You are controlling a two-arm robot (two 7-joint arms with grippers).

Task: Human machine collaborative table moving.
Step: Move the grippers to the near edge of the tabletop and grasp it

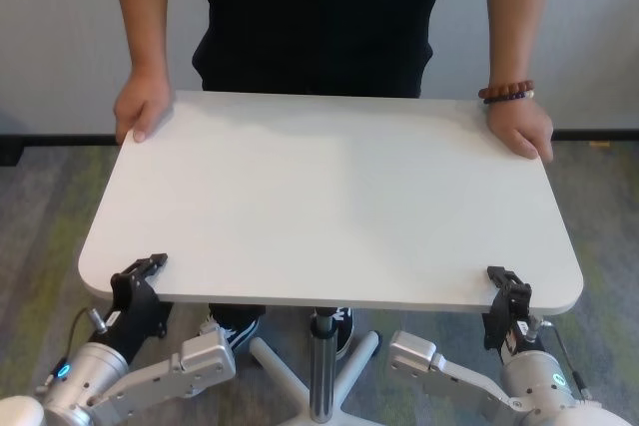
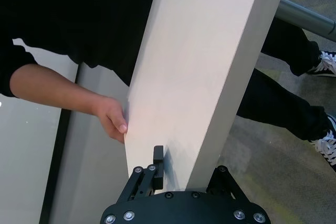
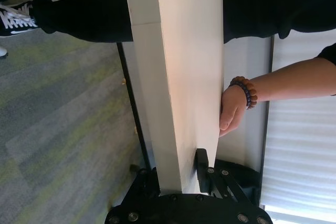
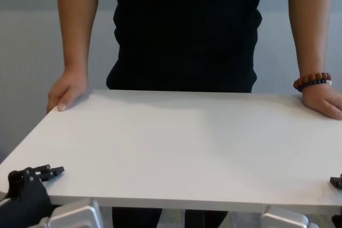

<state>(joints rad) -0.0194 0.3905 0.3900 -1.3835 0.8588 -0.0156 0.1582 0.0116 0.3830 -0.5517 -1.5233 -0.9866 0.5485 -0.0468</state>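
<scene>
The white table (image 1: 329, 207) fills the middle of the head view, its top bare. The human (image 1: 319, 17), in black, stands at its far side with one hand (image 1: 140, 112) on the far left corner and the other hand (image 1: 521, 129), wearing a bead bracelet (image 1: 506, 93), on the far right corner. My left gripper (image 1: 148, 271) is shut on the table's near left edge, one finger (image 2: 158, 161) lying on top of the board. At the near right corner my right gripper (image 1: 502, 281) clamps the edge the same way, its finger (image 3: 202, 167) pressed on the top surface.
Under the tabletop a silver pedestal pole (image 1: 321, 366) drops to a white star base (image 1: 285, 374) on grey-green carpet (image 1: 40, 236). The human's black sneakers (image 1: 235, 328) stand close to that base. A pale wall (image 1: 60, 27) runs behind the human.
</scene>
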